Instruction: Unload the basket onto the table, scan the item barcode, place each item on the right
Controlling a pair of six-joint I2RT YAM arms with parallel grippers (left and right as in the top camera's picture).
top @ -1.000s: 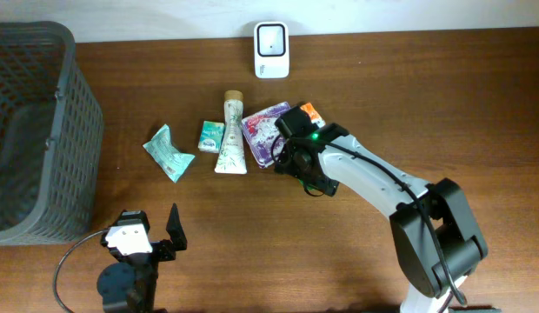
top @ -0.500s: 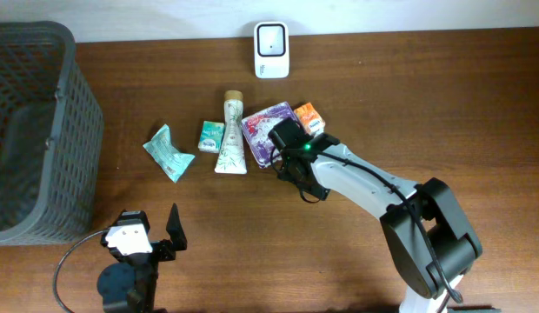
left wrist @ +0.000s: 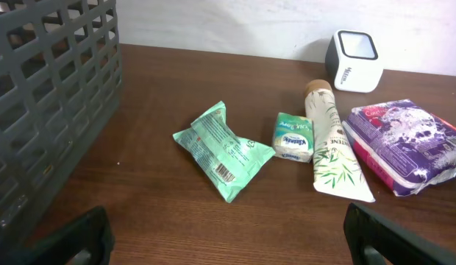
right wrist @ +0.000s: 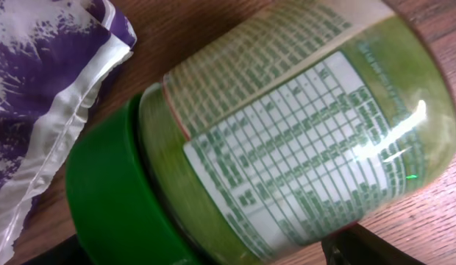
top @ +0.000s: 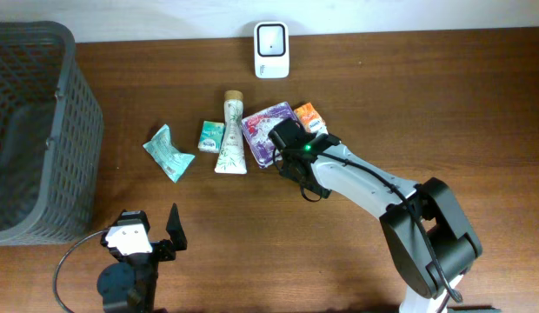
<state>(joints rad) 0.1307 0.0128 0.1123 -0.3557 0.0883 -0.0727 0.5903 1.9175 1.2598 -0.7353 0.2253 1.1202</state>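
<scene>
Near the tabletop's front edge, toward its left corner, the left hand hangs with its fingers spread wide, nothing between them. Mid-tabletop, the right hand sits low beside the purple packet. From overhead it hides what lies beneath. Only the right wrist view shows the green jar, on its side with its printed label up and its lid just beside the packet. Whether the hand grips the jar cannot be told. Left of the packet lie a tube, a small box and a teal pouch. An orange box shows only from overhead. The scanner stands at the far edge, the basket at the left edge.
</scene>
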